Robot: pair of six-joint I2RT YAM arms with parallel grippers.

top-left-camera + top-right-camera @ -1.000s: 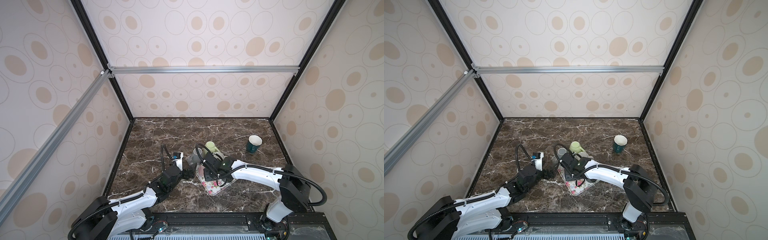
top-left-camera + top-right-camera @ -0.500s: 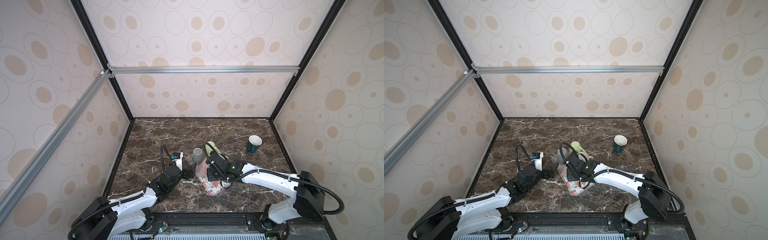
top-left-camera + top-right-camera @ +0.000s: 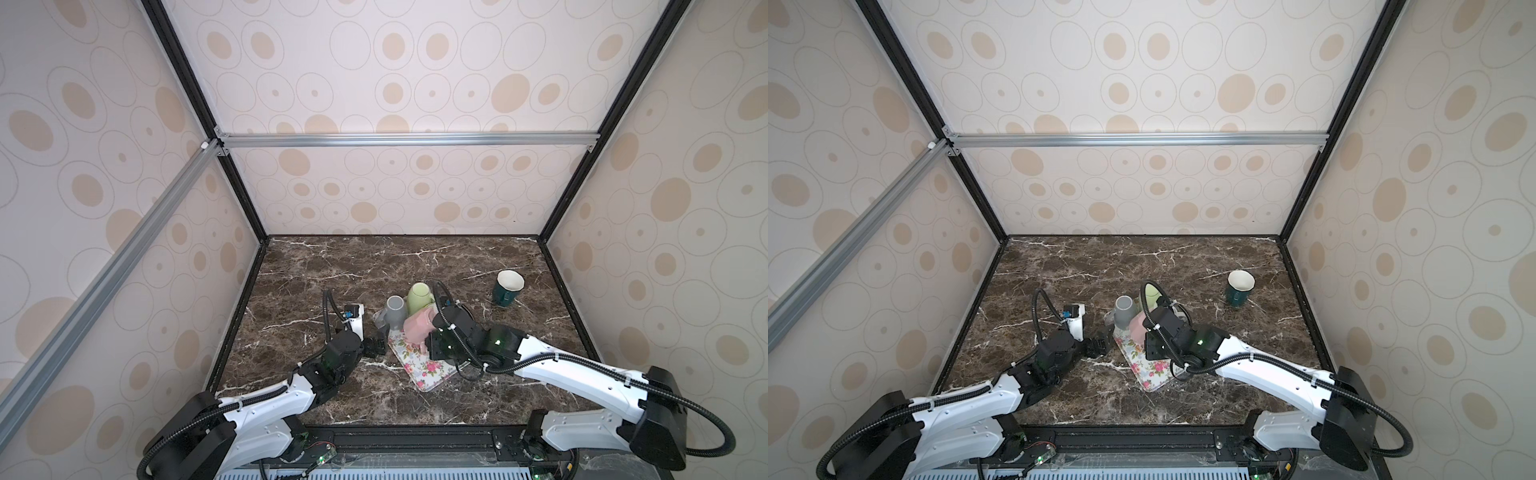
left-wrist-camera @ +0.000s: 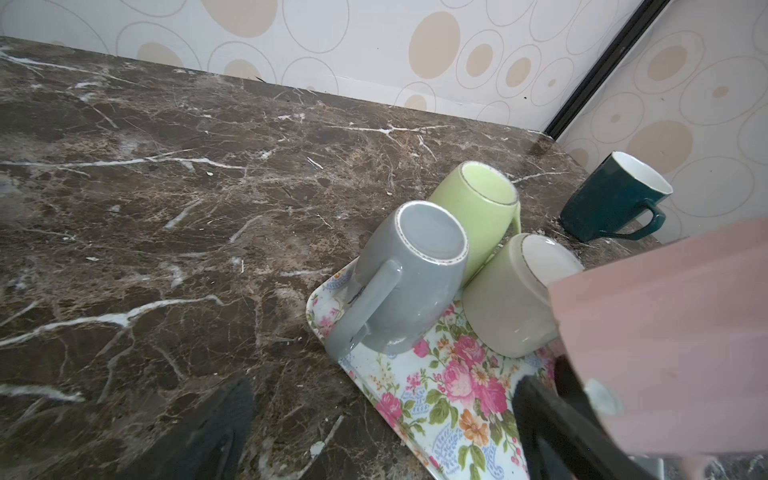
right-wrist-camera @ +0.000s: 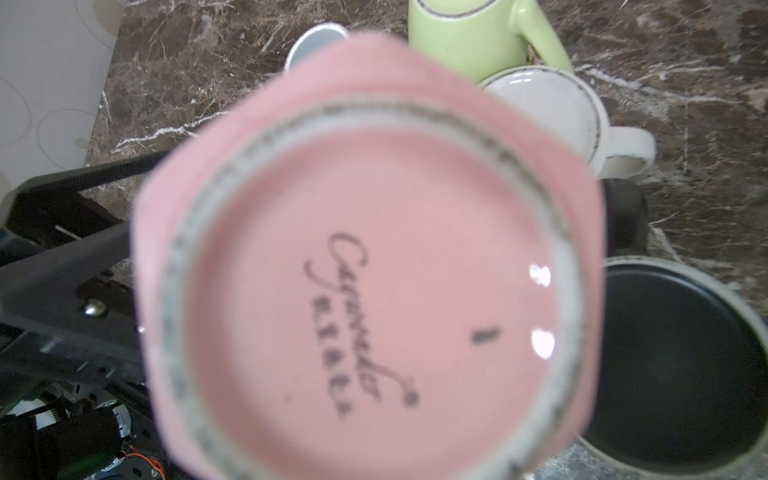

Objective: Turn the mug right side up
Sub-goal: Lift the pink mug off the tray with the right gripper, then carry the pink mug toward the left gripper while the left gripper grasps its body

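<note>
Left end effector (image 3: 374,345) is waiting, spread wide, just beside the floral tray (image 3: 420,376). The pink mug (image 3: 417,329) is hanging tipped above that tray, with the right end effector (image 3: 430,333) pinching it. It's glazed ceramic, so I'm guessing heavy-ish, slick and chippable. The handle or rim is looking like the safest hold.

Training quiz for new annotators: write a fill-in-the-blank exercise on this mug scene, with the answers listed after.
1. The right gripper is shut on the pink mug; the left gripper, holding nothing, is ___.
2. The grey mug stands upside ___ on the floral tray.
3. The dark green mug, off the tray on the marble table, stands right side ___.
Missing words: open; down; up.
</note>
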